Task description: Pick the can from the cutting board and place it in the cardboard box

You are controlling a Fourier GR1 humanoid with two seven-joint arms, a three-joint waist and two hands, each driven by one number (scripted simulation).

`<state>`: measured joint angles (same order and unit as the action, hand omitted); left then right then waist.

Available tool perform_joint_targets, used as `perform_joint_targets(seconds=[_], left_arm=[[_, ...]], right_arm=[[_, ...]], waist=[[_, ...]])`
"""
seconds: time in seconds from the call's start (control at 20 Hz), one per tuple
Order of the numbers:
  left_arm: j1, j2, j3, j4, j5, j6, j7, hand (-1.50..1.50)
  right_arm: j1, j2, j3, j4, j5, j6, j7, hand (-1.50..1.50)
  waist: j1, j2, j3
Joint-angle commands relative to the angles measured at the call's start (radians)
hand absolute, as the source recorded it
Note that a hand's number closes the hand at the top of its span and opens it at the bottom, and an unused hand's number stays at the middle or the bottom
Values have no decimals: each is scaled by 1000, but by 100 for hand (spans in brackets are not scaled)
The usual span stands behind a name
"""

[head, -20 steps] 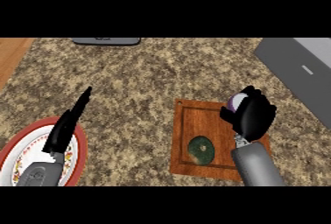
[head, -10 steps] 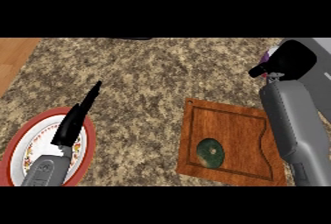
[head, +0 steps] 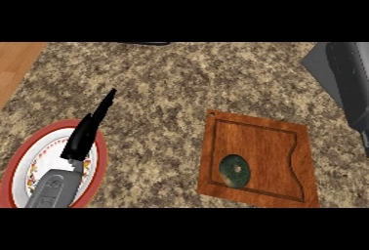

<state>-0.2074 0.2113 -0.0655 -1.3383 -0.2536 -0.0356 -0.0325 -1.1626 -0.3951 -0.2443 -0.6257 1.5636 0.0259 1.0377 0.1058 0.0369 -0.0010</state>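
Note:
The wooden cutting board (head: 267, 146) lies on the speckled counter at the right of centre. A round dark green thing (head: 234, 171) rests on its lower left part. My left hand (head: 88, 134) is open with straight fingers pointing up and right, above the edge of a plate. Only the grey forearm (head: 352, 83) of my right arm shows, running up along the right edge; its hand is out of the picture. No can shows in this view. A pale grey flat shape (head: 317, 61) lies under that forearm at the upper right; I cannot tell whether it is the box.
A red-rimmed white plate (head: 22, 168) lies at the lower left under my left forearm. A dark object (head: 148, 43) peeks in at the top edge. The counter's wooden edge (head: 18, 61) runs along the upper left.
My right arm rose from the cutting board toward the upper right with a purplish thing in its hand, and the hand has left the view. The view shifted; the left hand stays open.

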Motion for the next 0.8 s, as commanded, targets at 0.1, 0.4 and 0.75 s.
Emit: perform_joint_targets(seconds=[0.1,0.4,0.75], left_arm=[[10,20,18,7,2,-7,6,0],[45,20,31,35,6,-2,-49,0],[40,46,72,59,17,-9,-69,0]], right_arm=[[-118,-54,-35,138,65,-59,150,150],[-166,-124,-81,218,88,-77,166,150],[-101,-177,-137,294,71,-104,118,150]], waist=[[-17,-6,1],[-33,-10,1],[-66,-19,1]])
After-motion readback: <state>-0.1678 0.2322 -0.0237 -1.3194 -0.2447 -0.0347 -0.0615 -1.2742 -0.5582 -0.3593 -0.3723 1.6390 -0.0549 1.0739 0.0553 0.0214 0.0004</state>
